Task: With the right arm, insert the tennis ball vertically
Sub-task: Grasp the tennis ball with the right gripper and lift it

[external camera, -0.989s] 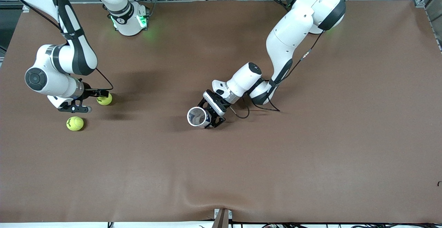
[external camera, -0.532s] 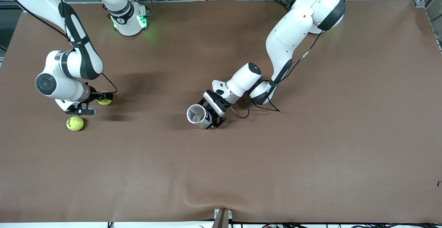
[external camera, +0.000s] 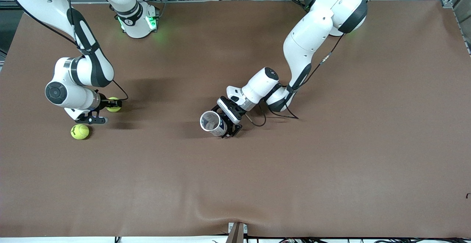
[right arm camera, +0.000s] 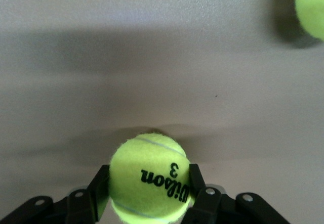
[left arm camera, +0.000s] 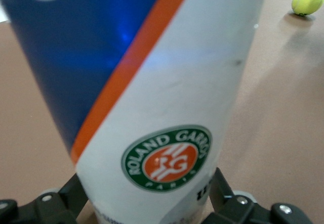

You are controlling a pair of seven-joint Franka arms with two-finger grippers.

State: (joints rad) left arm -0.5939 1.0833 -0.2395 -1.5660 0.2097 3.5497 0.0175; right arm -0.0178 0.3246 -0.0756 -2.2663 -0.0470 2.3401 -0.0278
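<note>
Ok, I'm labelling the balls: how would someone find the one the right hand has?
Go to the right arm's end of the brown table, where two yellow tennis balls lie. The held ball, printed Wilson 3, sits clamped in the right hand; the free ball lies nearer the front camera, untouched.

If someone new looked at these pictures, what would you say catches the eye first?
Most striking is the tennis ball can, a clear tube with a blue, orange and white Roland Garros label, between the left gripper's fingers mid-table, open mouth tilted up. Toward the right arm's end, the right gripper is shut on a yellow Wilson tennis ball. A second tennis ball lies loose on the brown table, nearer the front camera.
</note>
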